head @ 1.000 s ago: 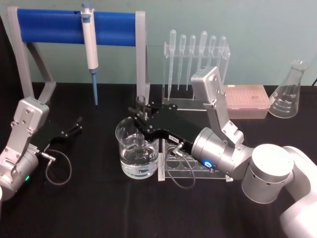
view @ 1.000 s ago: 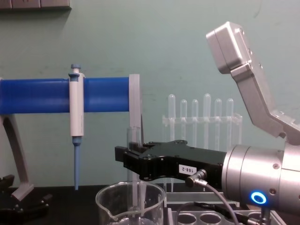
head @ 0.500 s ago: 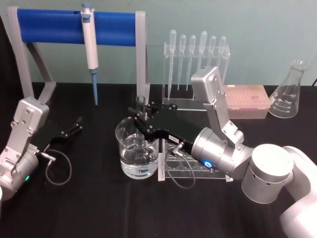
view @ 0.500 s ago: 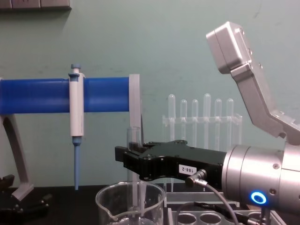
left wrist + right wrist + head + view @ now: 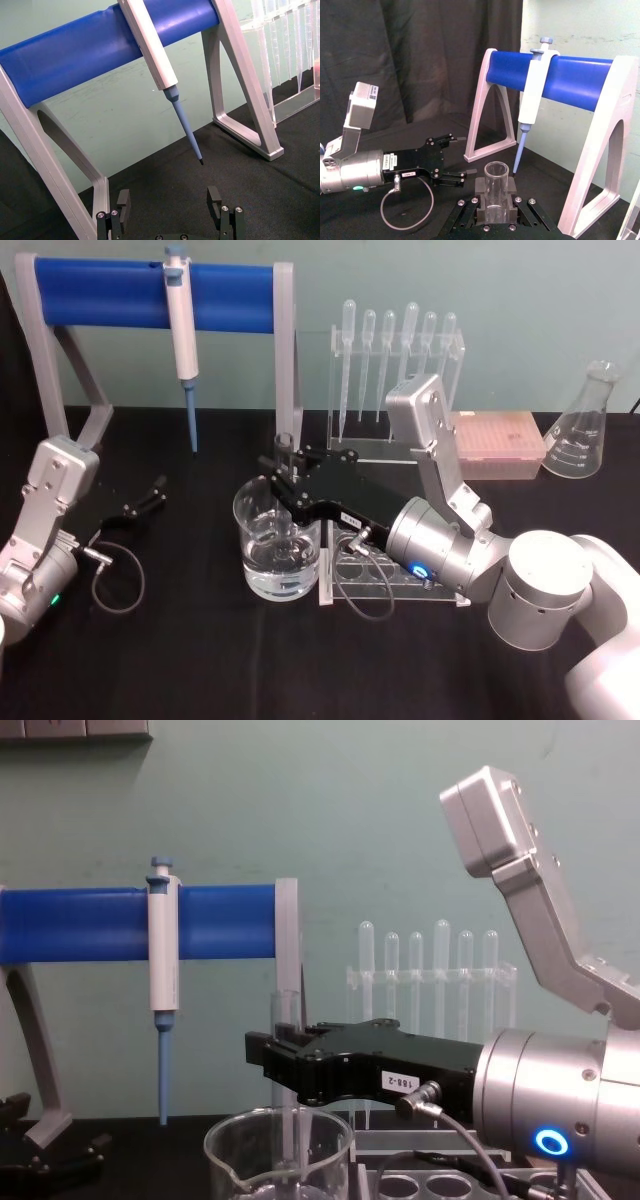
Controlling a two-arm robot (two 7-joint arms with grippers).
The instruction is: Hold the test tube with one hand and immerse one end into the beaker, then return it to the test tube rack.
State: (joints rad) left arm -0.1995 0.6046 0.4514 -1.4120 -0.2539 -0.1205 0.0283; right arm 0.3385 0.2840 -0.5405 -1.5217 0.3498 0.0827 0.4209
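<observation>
Test tube [image 5: 285, 447] stands upright, lower end in the beaker [image 5: 256, 536], clamped by the right tool [image 5: 284, 478]; the rack [image 5: 348, 585] sits just to its right. Left tool [image 5: 148, 496] lies parked, spread, empty.

My left claw [image 5: 168, 192] is spread wide over the black cloth-covered table [image 5: 260, 200], its two black fingers [image 5: 122, 207] standing well apart with bare cloth between them. Ahead of them stands a pale grey metal frame [image 5: 245, 80] that carries a thick blue cylindrical bar [image 5: 75, 55] across its two legs. A white pipettor with a slender blue tip [image 5: 150, 45] hangs from that bar, its tip ending clear of the cloth. Past one leg stands a clear plastic rack of thin frosted pipettes [image 5: 285, 45], against a pale green wall [image 5: 125, 120].
</observation>
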